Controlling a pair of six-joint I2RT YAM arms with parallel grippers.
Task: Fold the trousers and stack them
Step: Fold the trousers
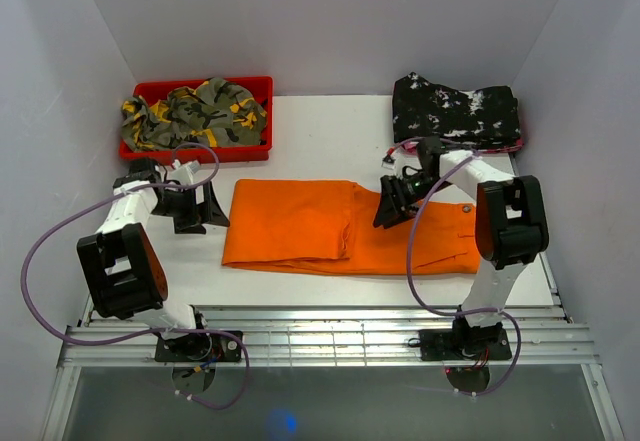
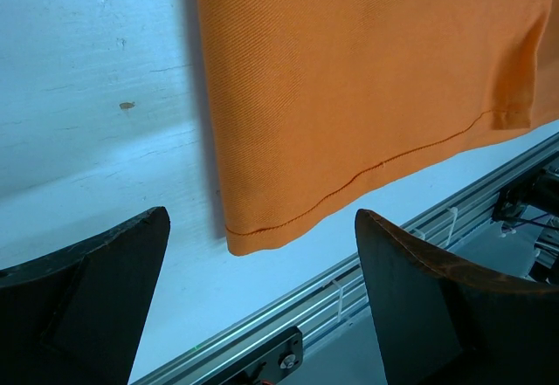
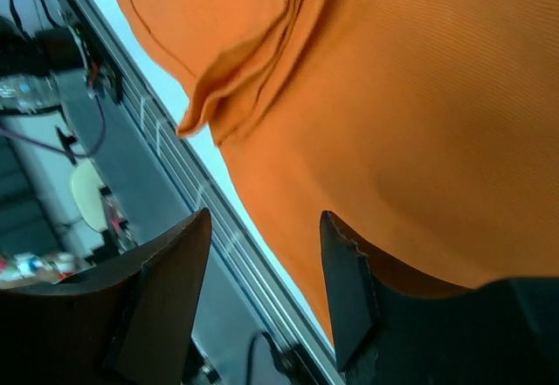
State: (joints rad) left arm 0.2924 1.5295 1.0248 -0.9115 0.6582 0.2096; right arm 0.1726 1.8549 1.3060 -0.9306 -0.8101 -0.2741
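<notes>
**A:** Where are the trousers?

**B:** The trousers (image 1: 340, 226) lie flat across the middle of the worktop (image 1: 320, 126), lengthwise from left to right, between the two arms. A ridge of cloth runs across them near the middle.

**A:** And the left hand?

**B:** The left hand (image 1: 208, 208) sits low just beside the trousers' left end, over bare worktop. Its fingers (image 2: 96, 289) are spread wide with nothing between them. A hemmed corner of the cloth shows just past the tips.

**A:** The right hand?

**B:** The right hand (image 1: 390, 206) is over the right half of the trousers, angled down at the cloth. Its fingers (image 3: 166, 289) stand apart and hold nothing. The tips do not touch the cloth.

**A:** Anything else there?

**B:** A red bin (image 1: 230, 151) at the far left holds a camouflage garment (image 1: 195, 111). A black speckled garment (image 1: 455, 109) lies at the far right, apart from the trousers.
</notes>
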